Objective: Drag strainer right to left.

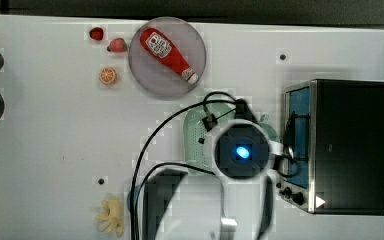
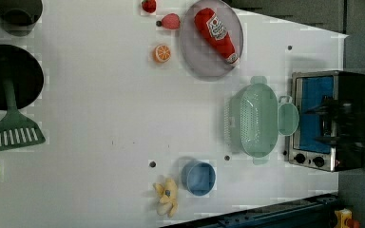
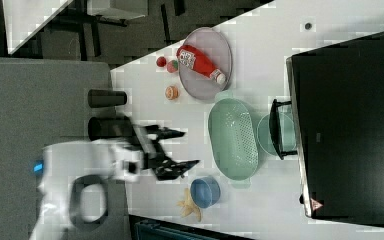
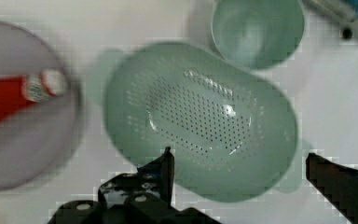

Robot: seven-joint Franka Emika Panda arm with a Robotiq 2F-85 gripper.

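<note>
Reading the left view from its left: spatula [image 2: 15, 128] and dark pan [image 2: 10, 76] near that table edge, then the orange slice [image 2: 162, 52], the grey plate [image 2: 211, 40] carrying the ketchup bottle [image 2: 216, 33], and the blue bowl [image 2: 198, 177] beside the banana [image 2: 166, 195] at the table [image 2: 100, 95] edge nearest the left view's bottom. Further right sits your strainer [image 2: 253, 120], untouched, long axis running up-down in the left view, with the mint cup [image 2: 288, 118] touching or just beside its far rim and the toaster oven [image 2: 325, 118] right behind that. Your gripper [image 4: 237, 161] hangs above the strainer with jaws spread wide, holding nothing; in the wrist view the fingers straddle the near rim. Risks, as judgement: if you descend onto the perforated floor instead of the wall, the fingers may skid and the strainer stays put. A hook on one end could yaw it toward the plate. The cup may ride along if the rims catch.
</note>
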